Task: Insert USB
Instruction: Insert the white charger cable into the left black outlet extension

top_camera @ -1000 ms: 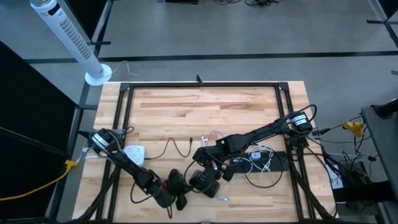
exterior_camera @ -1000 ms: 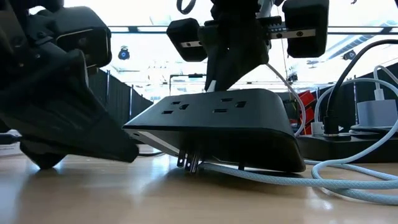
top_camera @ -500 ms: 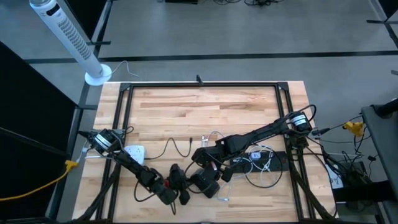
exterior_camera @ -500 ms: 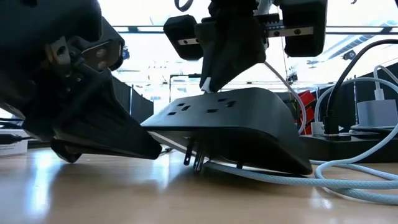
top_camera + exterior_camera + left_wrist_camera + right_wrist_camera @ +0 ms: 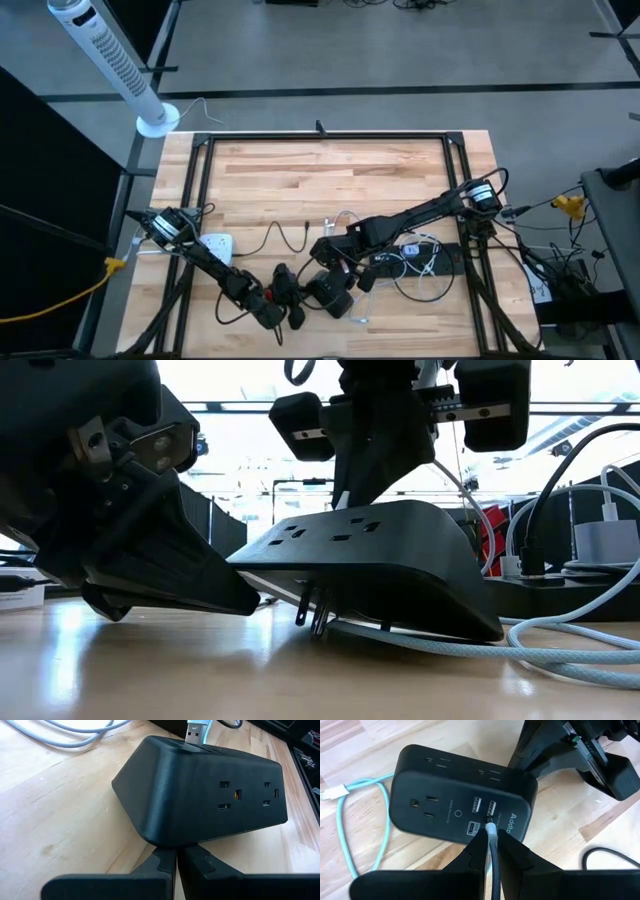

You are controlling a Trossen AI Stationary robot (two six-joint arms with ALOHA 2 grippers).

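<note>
A black outlet block lies tilted near the front middle of the wooden desk, its prongs pointing down at the desk top and its underside lifted on one side. The right hand is above the block's face, its fingers clenched on a grey cable whose USB plug stands at one of the two USB ports beside the printed brand name. The left hand is at the block's left side, fingers pressed together with their tips against its lower edge. A pale blue braided cable loops across the desk to the right of the block, and a black power strip lies further right.
</note>
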